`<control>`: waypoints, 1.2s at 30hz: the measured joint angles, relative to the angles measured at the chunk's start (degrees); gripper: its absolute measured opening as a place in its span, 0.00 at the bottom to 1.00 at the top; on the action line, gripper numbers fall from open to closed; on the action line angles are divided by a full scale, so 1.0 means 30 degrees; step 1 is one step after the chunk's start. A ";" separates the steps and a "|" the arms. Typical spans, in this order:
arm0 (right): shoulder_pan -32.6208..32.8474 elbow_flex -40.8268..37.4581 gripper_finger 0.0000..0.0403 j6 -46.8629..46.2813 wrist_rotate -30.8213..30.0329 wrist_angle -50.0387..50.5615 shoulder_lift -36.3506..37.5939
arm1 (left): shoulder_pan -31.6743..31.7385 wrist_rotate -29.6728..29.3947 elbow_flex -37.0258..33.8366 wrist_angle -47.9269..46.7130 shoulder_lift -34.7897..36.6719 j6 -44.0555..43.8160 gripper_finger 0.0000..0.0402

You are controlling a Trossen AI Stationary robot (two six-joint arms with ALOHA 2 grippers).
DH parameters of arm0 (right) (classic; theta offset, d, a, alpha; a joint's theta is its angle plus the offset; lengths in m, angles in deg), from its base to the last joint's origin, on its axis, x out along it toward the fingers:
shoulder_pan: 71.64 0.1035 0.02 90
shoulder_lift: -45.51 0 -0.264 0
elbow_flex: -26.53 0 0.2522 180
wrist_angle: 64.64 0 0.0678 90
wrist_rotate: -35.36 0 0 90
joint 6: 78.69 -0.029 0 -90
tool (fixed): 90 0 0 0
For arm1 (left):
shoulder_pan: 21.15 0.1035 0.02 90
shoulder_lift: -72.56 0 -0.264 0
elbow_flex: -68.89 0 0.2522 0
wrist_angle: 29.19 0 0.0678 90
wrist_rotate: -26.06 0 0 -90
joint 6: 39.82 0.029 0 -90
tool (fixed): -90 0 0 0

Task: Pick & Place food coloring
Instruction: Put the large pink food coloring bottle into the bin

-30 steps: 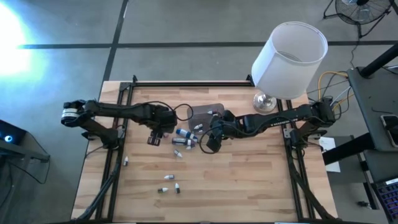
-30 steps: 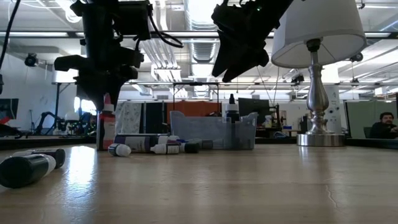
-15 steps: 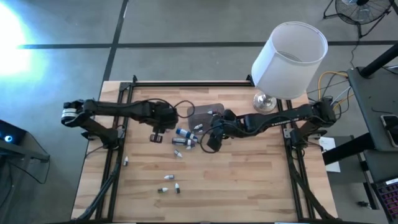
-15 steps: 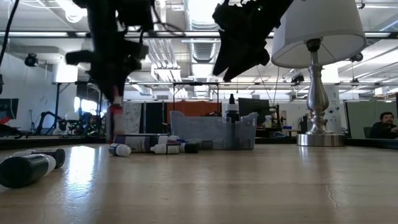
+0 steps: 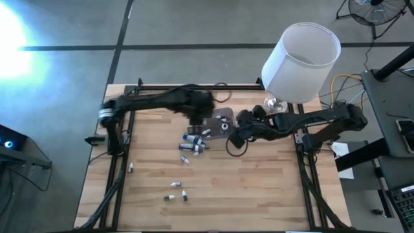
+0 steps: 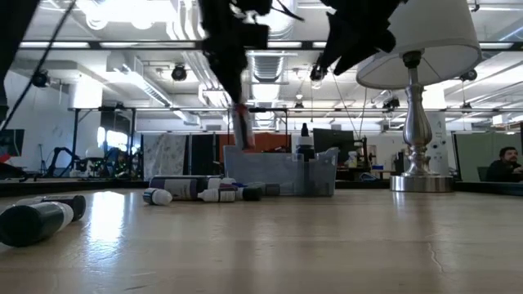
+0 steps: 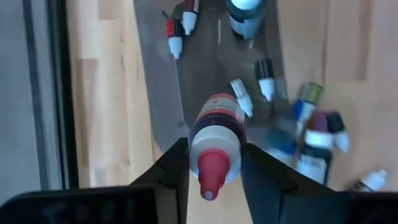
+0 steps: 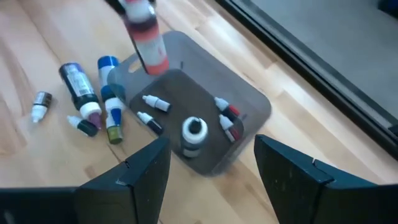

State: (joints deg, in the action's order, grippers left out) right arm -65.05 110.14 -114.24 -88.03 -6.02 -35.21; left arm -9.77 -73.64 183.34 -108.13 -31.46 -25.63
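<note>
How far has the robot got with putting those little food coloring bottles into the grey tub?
Partly done. Several small bottles already lie inside the grey tub. In hand: the left gripper holds a red-capped bottle above the tub, not yet released. The right gripper hovers open nearby, holding nothing. Left: a cluster of bottles beside the tub and a few strays nearer the table's front.

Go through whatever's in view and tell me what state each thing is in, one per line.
Left gripper: shut on red-capped bottle, above the tub.
Red-capped bottle: held, off the table.
Tub: open, several small bottles inside.
Right gripper: open, empty, beside the tub.
Loose bottles: lying on table.
Lamp: upright.
</note>
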 joint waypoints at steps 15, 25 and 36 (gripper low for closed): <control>0.0224 -0.2773 0.56 -0.1522 -0.0312 0.0422 0.2783 | 0.0853 -0.0047 0.8584 -0.2315 -0.7761 -0.0160 0.22; 0.0224 -0.4970 0.56 -0.2222 -0.0299 0.0328 0.4511 | 0.0470 0.0928 0.8954 -0.2625 -0.8716 -0.0716 0.22; 0.0224 -0.5597 0.56 -0.2247 -0.0385 -0.0504 0.4996 | -0.0356 -0.0767 0.9215 -0.2427 -0.8716 -0.0130 0.33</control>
State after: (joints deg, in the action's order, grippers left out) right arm -64.37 93.35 -120.98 -89.18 -7.53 -20.22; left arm -10.84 -75.94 210.98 -115.41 -57.61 -26.02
